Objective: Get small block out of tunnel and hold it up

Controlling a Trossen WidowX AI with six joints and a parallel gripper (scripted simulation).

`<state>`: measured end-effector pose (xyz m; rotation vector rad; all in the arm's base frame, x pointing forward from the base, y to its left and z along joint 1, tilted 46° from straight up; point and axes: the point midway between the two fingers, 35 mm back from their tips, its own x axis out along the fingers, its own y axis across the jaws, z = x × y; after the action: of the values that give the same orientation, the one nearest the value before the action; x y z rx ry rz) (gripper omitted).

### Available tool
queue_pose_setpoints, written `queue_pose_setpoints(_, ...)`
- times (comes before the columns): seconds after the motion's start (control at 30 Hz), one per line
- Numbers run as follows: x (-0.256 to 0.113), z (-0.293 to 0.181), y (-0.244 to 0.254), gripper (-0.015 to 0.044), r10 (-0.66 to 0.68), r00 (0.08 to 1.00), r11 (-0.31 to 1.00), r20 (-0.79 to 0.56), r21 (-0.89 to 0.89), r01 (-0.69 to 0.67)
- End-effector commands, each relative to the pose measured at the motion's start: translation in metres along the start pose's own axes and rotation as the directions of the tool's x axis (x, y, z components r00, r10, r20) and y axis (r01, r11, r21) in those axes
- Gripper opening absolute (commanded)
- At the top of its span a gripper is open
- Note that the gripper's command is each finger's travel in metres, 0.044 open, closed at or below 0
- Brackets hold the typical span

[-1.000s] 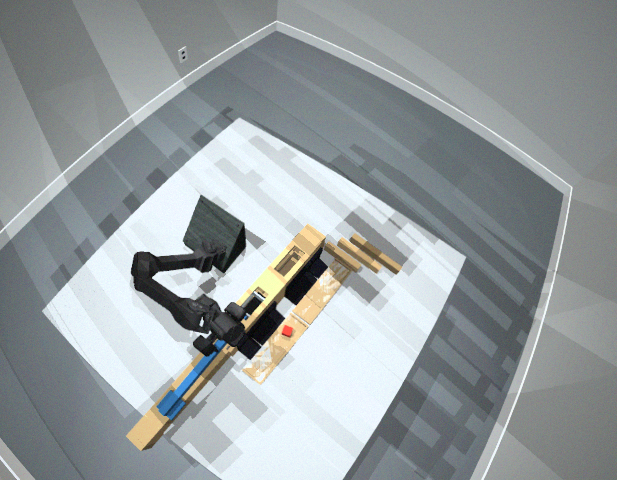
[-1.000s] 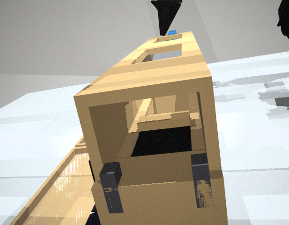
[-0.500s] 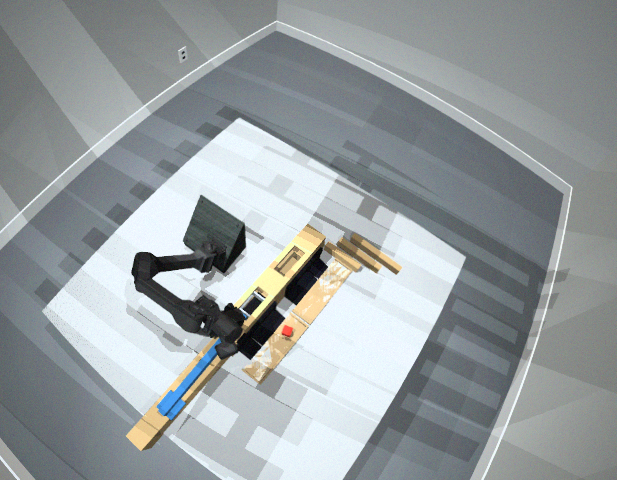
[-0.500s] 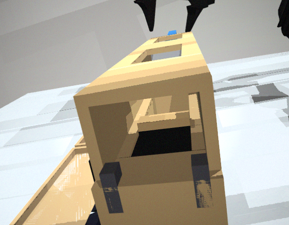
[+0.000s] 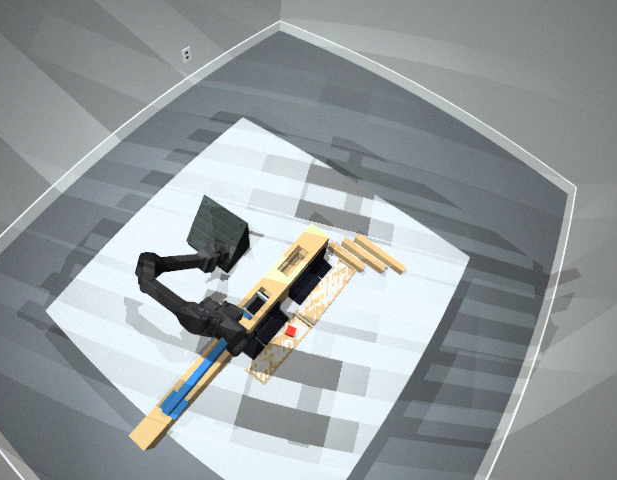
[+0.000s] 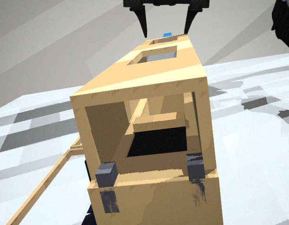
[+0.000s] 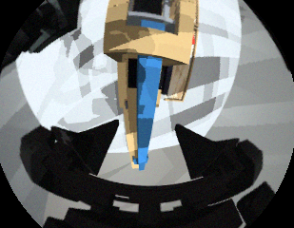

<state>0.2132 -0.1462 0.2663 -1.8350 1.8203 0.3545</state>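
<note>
The tan covered tunnel has two openings in its roof. A grey cage frame shows in the opening nearer the handle. The long blue handle sticks out of that end and lies along a tan channel. A small red block is outside the tunnel, in the shallow tray area beside it. My gripper is open and empty, above the handle end of the tunnel. Its fingertips are hidden behind the arm in the top view.
Dark ramps stand between the tunnel and the low-rimmed tray. Loose tan rods lie beyond the tunnel's far end. A dark green slanted block stands by the arm's base. Two dark posts flank the tunnel's open end.
</note>
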Motion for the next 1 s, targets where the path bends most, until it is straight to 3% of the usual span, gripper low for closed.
queue_pose_setpoints(0.0,0.004,0.001,0.001,0.044,0.001,1.0,1.0,-0.002,-0.005,-0.001)
queue_pose_setpoints(0.6,0.032,0.005,0.007,0.044,0.0,1.0,1.0,-0.005,-0.004,0.0)
queue_pose_setpoints(0.97,0.029,0.004,0.005,0.0151,0.004,1.0,1.0,-0.008,-0.004,-0.004)
